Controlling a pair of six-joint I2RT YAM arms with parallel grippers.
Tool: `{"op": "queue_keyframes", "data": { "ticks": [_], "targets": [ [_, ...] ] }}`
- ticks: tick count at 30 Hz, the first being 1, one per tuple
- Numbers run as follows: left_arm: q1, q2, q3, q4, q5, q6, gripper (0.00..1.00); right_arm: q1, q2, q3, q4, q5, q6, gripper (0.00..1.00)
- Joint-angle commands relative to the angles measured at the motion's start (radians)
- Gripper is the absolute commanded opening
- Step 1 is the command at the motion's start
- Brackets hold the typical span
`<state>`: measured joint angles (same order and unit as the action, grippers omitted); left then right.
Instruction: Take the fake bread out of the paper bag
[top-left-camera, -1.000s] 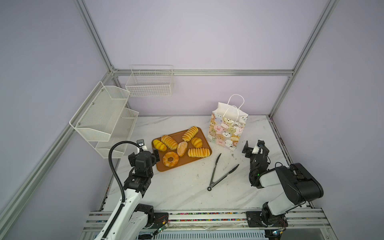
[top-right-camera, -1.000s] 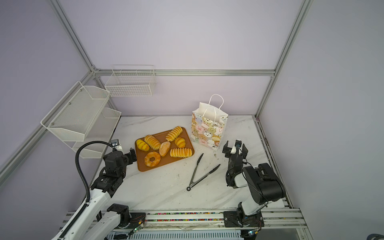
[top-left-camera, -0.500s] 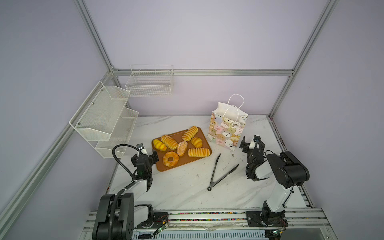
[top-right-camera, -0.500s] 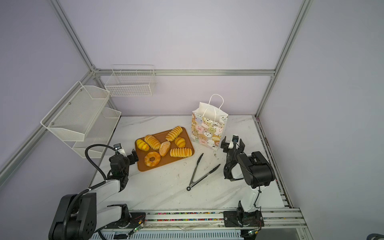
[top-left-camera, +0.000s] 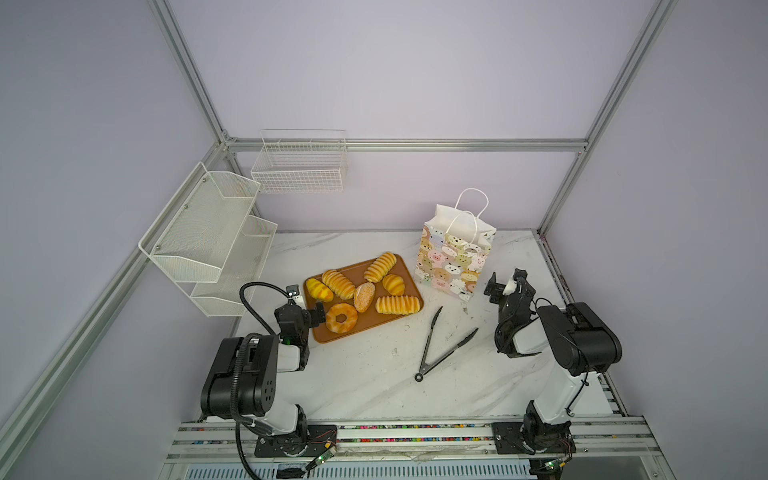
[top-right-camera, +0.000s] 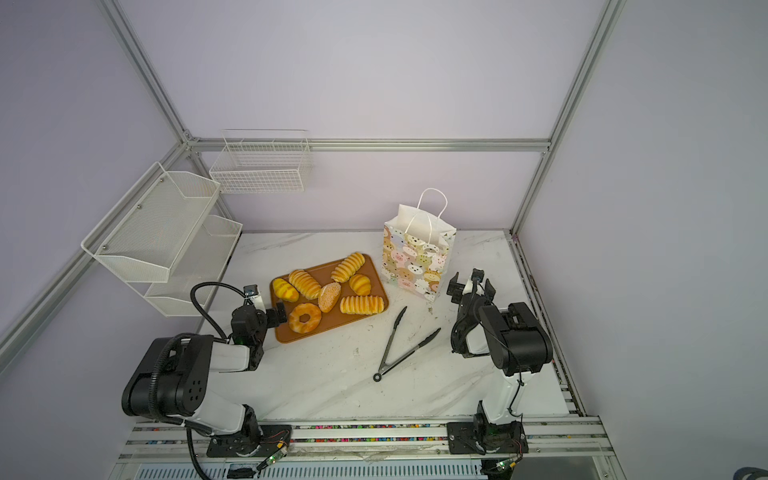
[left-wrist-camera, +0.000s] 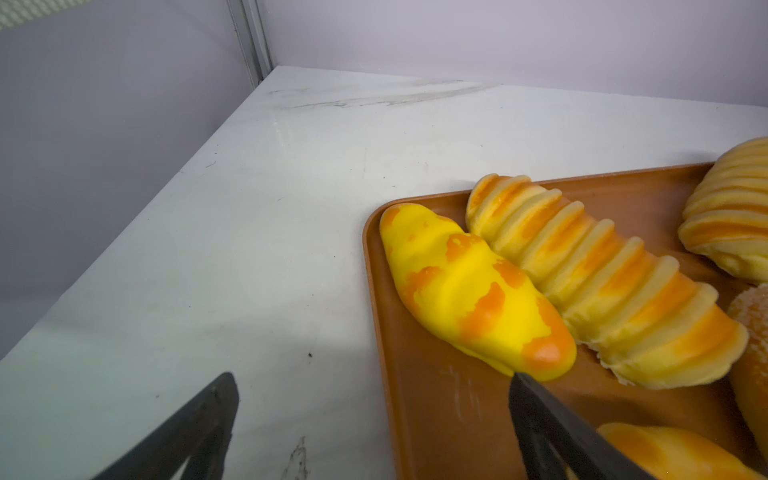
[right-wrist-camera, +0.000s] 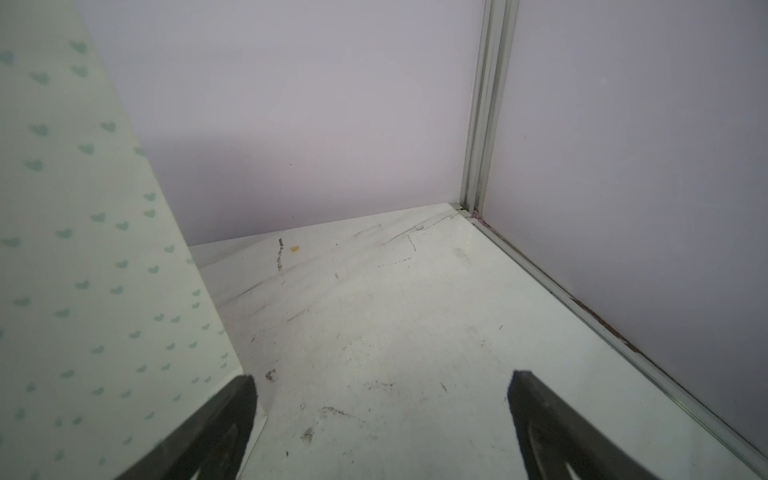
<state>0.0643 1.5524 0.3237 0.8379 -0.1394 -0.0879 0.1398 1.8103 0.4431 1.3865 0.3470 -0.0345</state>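
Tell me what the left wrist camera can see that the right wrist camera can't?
Only the left wrist view shows the bread lying on the brown tray. Only the right wrist view shows the bag, its side printed with little hearts. Both show the white table, the lilac wall, and two black fingertips of an open gripper: the left gripper by the tray's corner, the right gripper beside the bag.

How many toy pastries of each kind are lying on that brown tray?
Ridged long loaves: 3
Croissant-like buns: 2
Ring doughnut: 1
Speckled oval: 1
Total: 7
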Motion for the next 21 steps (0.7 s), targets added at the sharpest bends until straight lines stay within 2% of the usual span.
{"op": "queue_keyframes", "data": {
  "ticks": [1,21],
  "targets": [
    [0.002,-0.005,0.055,0.083,0.029,0.031,1.0,0.0,-0.022,0.007,0.005,-0.002,0.012,0.97],
    [0.001,-0.005,0.054,0.084,0.028,0.03,1.0,-0.001,-0.022,0.007,0.006,-0.002,-0.002,0.97]
  ]
}}
